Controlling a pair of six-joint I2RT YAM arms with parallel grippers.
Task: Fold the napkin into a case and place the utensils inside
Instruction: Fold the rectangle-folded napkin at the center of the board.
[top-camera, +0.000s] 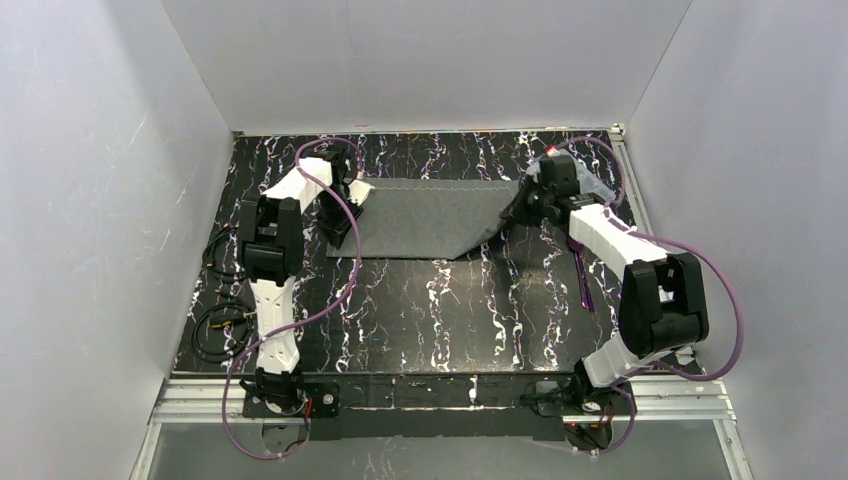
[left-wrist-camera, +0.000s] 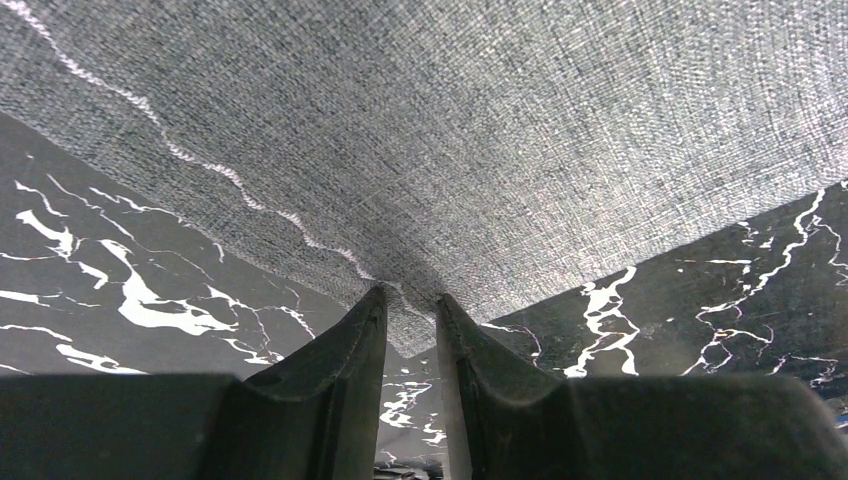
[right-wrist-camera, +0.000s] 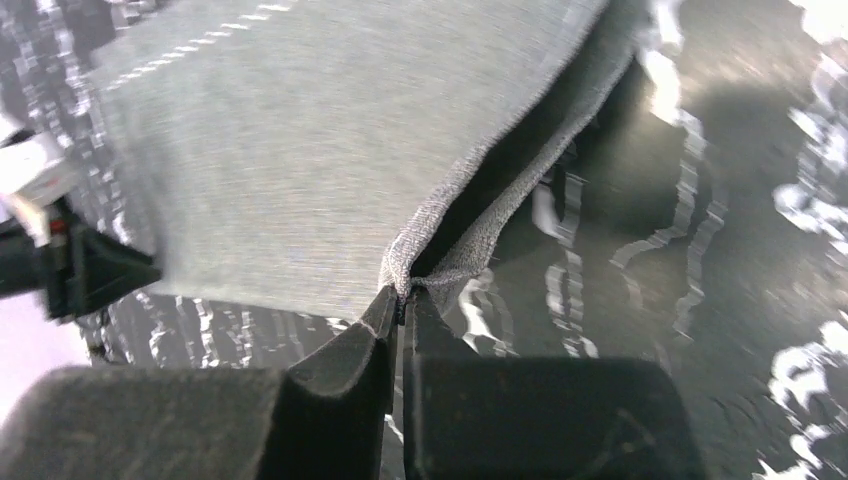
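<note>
The dark grey napkin (top-camera: 425, 215) lies folded as a wide band at the back of the table. My right gripper (top-camera: 517, 212) is shut on its right corner (right-wrist-camera: 425, 270) and holds that corner up off the table, so the right end slants. My left gripper (top-camera: 342, 222) is at the napkin's left end. Its fingers stand slightly apart, with the cloth's corner (left-wrist-camera: 412, 330) between the tips (left-wrist-camera: 378, 305). The purple utensils (top-camera: 585, 285) lie on the table beside my right arm; I cannot tell spoon from fork.
The black marble-patterned table (top-camera: 440, 310) is enclosed by white walls on three sides. Black cables (top-camera: 222, 325) lie at its left edge. Purple cables loop over both arms.
</note>
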